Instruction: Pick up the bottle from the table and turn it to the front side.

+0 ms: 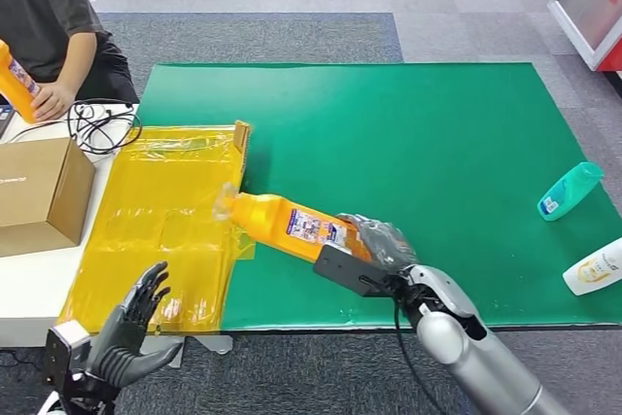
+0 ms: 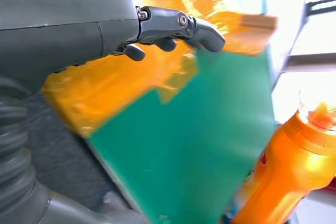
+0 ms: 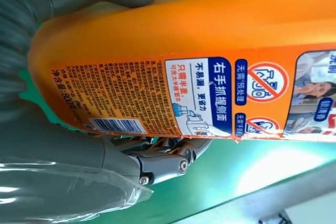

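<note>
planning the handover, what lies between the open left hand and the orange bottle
In the head view, only the yellow plastic sheet lies between the left hand and the orange bottle held by the right hand.

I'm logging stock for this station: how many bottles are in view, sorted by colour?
Orange: 2, the bottle gripped by the right hand and the second orange bottle by the person's hand.
Teal: 1, the teal bottle standing on the green mat.
White: 1, the white bottle at the mat's edge.
Total: 4.
</note>
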`<state>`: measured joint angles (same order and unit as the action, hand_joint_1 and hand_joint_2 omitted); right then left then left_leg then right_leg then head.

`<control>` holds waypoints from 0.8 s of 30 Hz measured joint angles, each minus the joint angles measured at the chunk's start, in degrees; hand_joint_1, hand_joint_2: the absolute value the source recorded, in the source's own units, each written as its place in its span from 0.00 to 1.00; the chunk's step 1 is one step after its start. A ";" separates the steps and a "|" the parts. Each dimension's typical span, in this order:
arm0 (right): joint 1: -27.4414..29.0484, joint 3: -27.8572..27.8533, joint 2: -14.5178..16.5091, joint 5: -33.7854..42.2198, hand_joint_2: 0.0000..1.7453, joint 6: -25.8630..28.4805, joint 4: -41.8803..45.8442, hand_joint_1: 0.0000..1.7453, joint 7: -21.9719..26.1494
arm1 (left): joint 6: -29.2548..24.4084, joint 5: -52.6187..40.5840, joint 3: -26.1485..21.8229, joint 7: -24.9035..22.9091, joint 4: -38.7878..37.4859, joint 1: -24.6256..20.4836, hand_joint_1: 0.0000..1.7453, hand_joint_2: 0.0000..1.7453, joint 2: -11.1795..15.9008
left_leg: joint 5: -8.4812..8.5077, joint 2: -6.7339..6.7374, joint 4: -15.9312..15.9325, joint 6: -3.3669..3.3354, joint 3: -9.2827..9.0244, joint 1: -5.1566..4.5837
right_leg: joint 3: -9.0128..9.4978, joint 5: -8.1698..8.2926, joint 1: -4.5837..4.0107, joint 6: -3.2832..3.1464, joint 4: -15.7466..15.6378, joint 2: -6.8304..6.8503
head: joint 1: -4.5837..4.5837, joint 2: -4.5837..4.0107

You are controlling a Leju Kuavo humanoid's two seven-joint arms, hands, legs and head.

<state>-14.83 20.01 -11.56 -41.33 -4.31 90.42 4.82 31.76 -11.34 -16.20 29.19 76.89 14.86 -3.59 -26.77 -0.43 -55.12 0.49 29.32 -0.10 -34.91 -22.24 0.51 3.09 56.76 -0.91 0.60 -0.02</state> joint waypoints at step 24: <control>8.09 -3.57 14.31 34.10 1.00 -10.62 4.00 1.00 10.40 | -5.46 23.16 6.39 -14.44 13.92 -15.63 0.00 1.00 -3.44 | 0.12 -0.03 0.00 0.10 -0.05 0.00 | 0.05 0.11 0.00 -0.07 0.01 0.00 | -0.01 0.00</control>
<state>-6.74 16.44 2.75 -7.23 -14.92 94.41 15.22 26.30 11.82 -9.81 14.75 90.81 -0.76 -7.03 -26.65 -0.46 -55.13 0.59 29.27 -0.10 -34.87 -22.13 0.51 3.02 56.77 -0.90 0.59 -0.02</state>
